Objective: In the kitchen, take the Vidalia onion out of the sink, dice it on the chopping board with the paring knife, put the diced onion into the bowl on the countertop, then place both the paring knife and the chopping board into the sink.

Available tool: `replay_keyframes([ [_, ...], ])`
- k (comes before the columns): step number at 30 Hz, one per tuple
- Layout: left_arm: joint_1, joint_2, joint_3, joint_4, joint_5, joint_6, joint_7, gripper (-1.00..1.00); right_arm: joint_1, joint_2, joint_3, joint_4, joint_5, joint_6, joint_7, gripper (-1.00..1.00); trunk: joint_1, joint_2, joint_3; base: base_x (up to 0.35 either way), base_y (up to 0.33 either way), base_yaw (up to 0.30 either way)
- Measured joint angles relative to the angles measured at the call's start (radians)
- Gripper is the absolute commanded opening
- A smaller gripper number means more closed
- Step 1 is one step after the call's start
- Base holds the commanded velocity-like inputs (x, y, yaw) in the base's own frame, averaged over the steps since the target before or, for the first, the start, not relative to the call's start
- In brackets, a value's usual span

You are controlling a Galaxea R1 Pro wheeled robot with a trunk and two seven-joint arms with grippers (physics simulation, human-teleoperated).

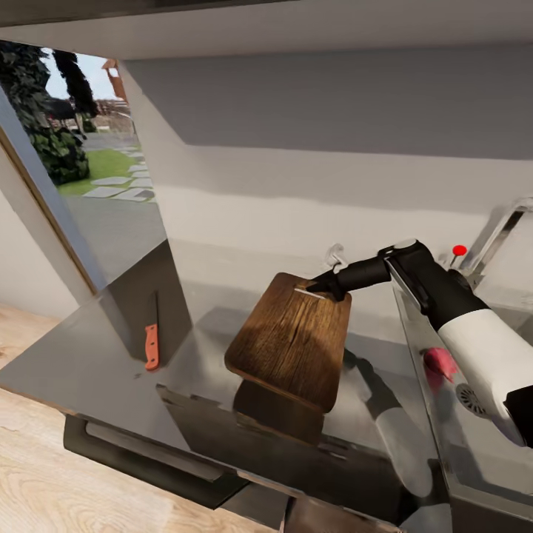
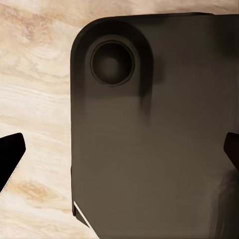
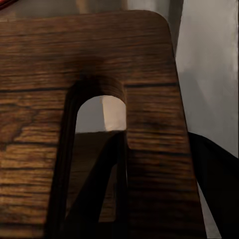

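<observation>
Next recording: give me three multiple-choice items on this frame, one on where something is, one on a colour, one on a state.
1. Where is the paring knife?
A. On the countertop, left of the chopping board
B. On the chopping board
C. In the right tool

2. What colour is the knife's handle?
A. Blue
B. Red-orange
C. White

3. How is the chopping board?
A. Flat on the countertop
B. Lifted and tilted, held at its slotted end
C. Standing in the sink

Answers:
1 A: the head view shows it lying apart from the board, near the wall.
2 B: the handle is red-orange below a dark blade.
3 B: the right tool grips the far end and the board's reflection shows beneath it.
</observation>
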Motion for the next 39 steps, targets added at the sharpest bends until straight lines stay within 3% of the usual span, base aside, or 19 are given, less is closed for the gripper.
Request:
replay_keyframes([
  [39, 0.0, -0.001, -0.004, 0.0, 0.0, -0.001, 0.0, 1.0, 0.0, -0.033, -0.001, -0.003, 0.002, 0.001, -0.001, -1.0, 0.0, 0.0, 0.023, -0.011, 0.275, -0.28],
])
